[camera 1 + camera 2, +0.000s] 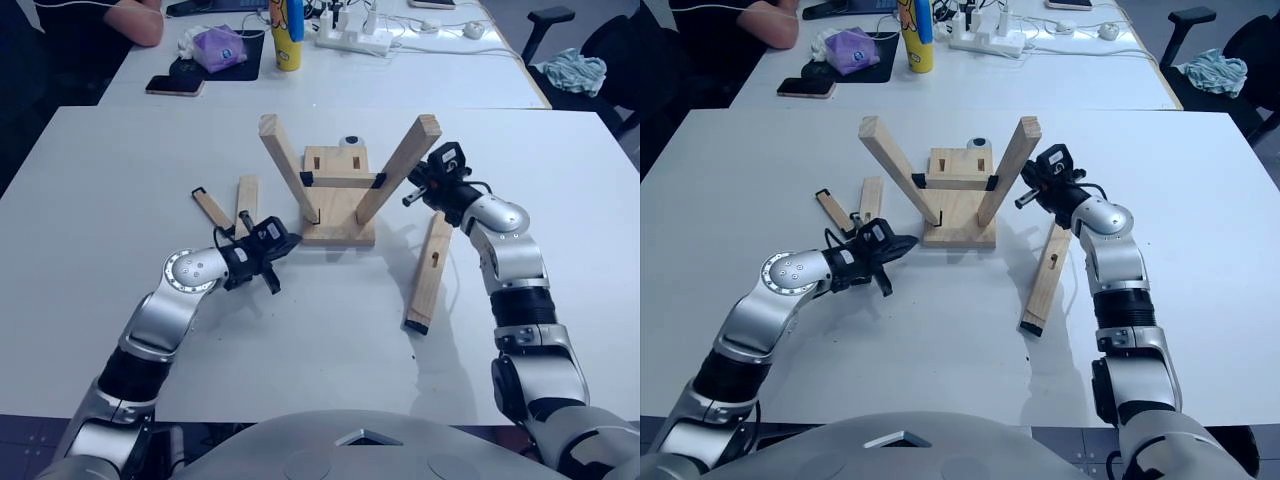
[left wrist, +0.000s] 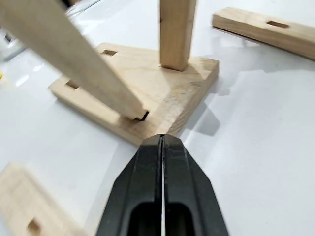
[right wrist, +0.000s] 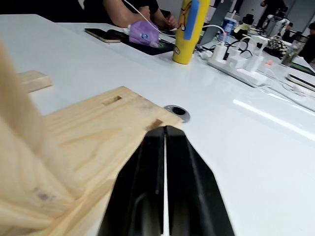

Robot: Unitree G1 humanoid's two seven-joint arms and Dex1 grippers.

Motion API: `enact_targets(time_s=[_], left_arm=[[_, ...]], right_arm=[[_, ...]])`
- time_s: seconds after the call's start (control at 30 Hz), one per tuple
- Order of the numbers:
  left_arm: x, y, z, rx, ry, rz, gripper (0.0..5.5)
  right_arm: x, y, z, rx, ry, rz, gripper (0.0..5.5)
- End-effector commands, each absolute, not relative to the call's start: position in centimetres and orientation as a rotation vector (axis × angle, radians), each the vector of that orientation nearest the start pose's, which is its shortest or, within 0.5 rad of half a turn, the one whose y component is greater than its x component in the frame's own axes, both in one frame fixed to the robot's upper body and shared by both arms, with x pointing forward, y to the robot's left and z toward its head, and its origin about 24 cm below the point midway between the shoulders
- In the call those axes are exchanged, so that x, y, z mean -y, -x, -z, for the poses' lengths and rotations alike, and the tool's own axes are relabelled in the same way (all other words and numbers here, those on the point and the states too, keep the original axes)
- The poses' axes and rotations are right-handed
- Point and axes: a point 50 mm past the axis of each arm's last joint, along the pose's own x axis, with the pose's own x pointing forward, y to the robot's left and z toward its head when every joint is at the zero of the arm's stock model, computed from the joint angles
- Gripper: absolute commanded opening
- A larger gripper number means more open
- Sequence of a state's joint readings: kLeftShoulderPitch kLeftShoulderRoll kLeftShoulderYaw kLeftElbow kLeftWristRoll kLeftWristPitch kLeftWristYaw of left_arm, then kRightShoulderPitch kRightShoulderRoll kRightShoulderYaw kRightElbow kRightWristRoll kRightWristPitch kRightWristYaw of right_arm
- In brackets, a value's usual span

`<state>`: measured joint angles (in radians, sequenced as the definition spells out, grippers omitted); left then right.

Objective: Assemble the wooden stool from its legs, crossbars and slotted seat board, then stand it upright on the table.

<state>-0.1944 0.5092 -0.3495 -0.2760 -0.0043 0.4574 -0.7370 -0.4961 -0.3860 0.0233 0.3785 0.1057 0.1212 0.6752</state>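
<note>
While my left gripper (image 2: 161, 147) and right gripper (image 3: 165, 135) are pinched closed and empty, the seat board (image 1: 340, 232) lies mid-table with two legs (image 1: 285, 165) slotted in. The loose leg (image 1: 430, 265) beside it, stiff and probably light, wants a mid-length grip.

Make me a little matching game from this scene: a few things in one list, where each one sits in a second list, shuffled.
Things
1. board
2. crossbar
3. loose leg
4. yellow bottle

Places
a. upright on the far desk
b. flat on the table, with two standing legs slotted into it
c. lying on the table to the right of the board
d. bridging the two standing legs, above the board

Pairs: 1-b, 2-d, 3-c, 4-a
</note>
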Motion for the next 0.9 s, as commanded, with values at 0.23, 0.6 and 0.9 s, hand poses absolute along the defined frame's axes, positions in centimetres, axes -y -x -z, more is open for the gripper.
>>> enact_targets(time_s=[0.23,0.6,0.9], left_arm=[[-9.9,-26.5,-5.5,-0.31,-0.718,1.072,0.02],[-10.7,-28.4,-5.9,-0.261,-0.843,0.962,0.02],[-11.0,-30.1,-6.8,-0.242,-0.835,0.819,0.02]], right_arm=[[16.6,-34.2,-9.1,-0.138,0.378,-0.902,0.0],[14.5,-33.0,-8.8,-0.14,0.417,-1.063,0.0],[11.5,-32.8,-8.7,-0.11,0.417,-1.15,0.0]])
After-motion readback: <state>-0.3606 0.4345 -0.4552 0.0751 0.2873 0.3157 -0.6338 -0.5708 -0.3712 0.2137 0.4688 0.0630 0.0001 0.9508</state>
